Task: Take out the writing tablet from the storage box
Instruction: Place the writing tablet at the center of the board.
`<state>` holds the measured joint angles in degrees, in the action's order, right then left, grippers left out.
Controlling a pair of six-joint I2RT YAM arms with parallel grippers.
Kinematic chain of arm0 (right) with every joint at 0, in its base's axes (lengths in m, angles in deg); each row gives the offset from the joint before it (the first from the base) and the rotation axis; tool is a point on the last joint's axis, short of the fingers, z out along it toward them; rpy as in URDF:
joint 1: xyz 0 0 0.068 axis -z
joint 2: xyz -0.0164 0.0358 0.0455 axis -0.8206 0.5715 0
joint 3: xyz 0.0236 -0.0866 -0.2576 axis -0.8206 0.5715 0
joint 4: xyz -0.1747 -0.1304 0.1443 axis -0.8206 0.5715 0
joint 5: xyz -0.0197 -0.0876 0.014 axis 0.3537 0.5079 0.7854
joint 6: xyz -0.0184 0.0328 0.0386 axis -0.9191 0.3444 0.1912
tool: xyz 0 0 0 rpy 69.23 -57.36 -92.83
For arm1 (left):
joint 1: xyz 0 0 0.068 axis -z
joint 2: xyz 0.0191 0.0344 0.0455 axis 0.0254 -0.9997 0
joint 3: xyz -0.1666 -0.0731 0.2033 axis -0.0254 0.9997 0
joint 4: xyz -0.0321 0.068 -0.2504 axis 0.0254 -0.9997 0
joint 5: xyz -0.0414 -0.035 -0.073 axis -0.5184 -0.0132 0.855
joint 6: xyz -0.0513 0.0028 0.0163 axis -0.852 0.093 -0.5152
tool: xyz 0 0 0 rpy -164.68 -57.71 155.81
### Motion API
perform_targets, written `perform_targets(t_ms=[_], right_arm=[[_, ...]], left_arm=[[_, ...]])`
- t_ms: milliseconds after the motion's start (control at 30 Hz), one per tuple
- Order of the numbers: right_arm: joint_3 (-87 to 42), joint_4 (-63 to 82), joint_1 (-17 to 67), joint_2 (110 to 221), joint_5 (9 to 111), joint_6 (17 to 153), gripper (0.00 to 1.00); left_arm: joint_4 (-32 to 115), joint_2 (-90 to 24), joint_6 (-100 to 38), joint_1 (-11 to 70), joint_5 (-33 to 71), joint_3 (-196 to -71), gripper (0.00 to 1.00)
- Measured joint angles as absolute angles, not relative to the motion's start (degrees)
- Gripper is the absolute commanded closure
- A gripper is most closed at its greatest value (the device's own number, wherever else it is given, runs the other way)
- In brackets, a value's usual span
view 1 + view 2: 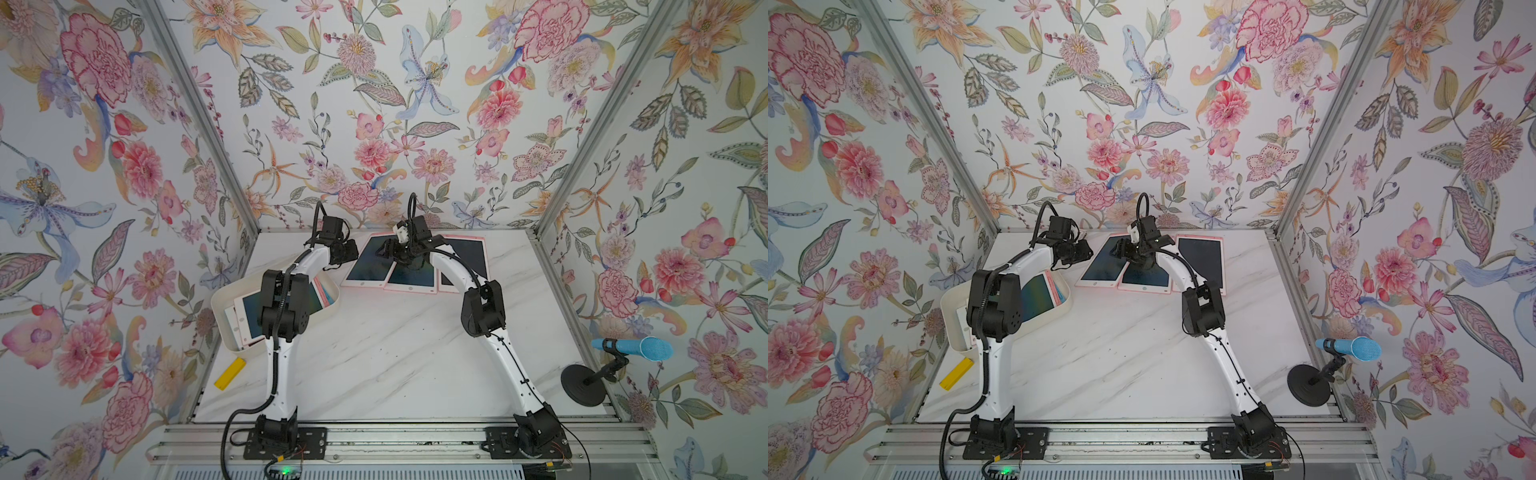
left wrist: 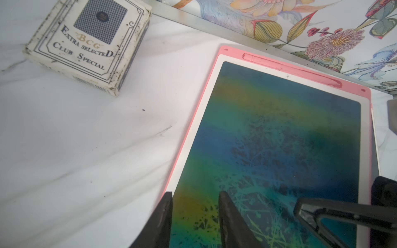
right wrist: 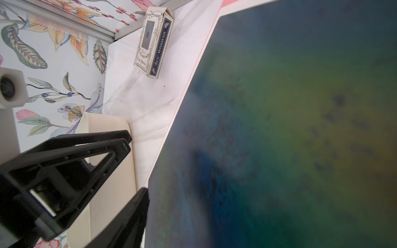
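Nearest, a yellow block (image 1: 229,372) lies near the storage box (image 1: 219,316), which holds stacked writing tablets (image 1: 250,309). Beyond, on the marble table (image 1: 395,353), three pink-framed tablets (image 1: 409,276) overlap. The left gripper (image 2: 194,193), fingers parted and empty, is over the leftmost tablet (image 2: 279,139). The right gripper (image 3: 137,165) is likewise spread and holds nothing. A card deck (image 2: 86,43) lies farthest.

Cream storage box (image 1: 951,320) mid-left, pink tablets (image 1: 1038,295) inside, partly behind left arm (image 1: 994,309); three more tablets (image 1: 1144,282) overlapping on marble table (image 1: 1121,357), upper centre. Right gripper (image 1: 1120,249) over them, left gripper (image 1: 1086,251) just beside.
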<state>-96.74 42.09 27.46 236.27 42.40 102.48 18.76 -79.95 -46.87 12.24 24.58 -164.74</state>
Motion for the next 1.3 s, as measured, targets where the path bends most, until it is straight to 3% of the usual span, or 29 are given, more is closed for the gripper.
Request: perform_targets(t_ms=[267, 500, 900, 1300], right_arm=[[-96.74, 43.49, 27.46, 236.27, 43.38, 101.41, 0.28], [-96.74, 43.64, 27.46, 236.27, 43.27, 101.35, 0.30], [-96.74, 43.60, 27.46, 236.27, 42.92, 101.52, 0.29], [-96.72, 42.72, 27.46, 236.27, 42.42, 102.72, 0.28]], left_arm=[[23.99, -75.71, -47.30, 12.83, 27.14, -154.79, 0.61], [27.02, -64.03, -43.28, 15.28, 28.58, -144.91, 0.53], [22.72, -60.28, -36.07, 28.72, 14.09, -145.83, 0.49], [19.22, -62.11, -34.21, 31.94, 5.41, -147.16, 0.49]])
